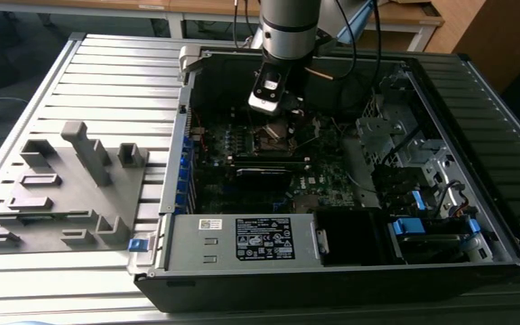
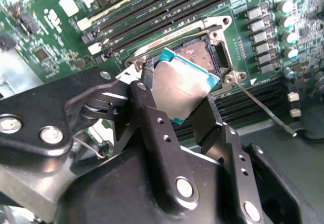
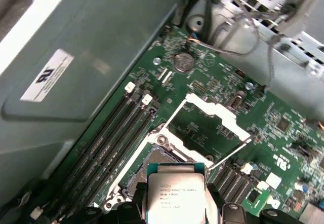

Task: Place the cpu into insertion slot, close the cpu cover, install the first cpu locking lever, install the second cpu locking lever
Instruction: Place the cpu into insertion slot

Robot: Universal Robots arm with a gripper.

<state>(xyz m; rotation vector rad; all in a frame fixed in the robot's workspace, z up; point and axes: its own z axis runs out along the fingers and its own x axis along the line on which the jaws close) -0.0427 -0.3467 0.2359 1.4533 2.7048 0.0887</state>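
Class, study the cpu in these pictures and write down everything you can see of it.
The cpu is a small, flat, square chip. Its dull grey metal top bears print and sits on a teal-green base that shows as a thin rim. It looks rigid and undamaged. The end effector grips it by two opposite edges. It is held tilted over the open insertion slot, covering part of it and not yet seated flat.
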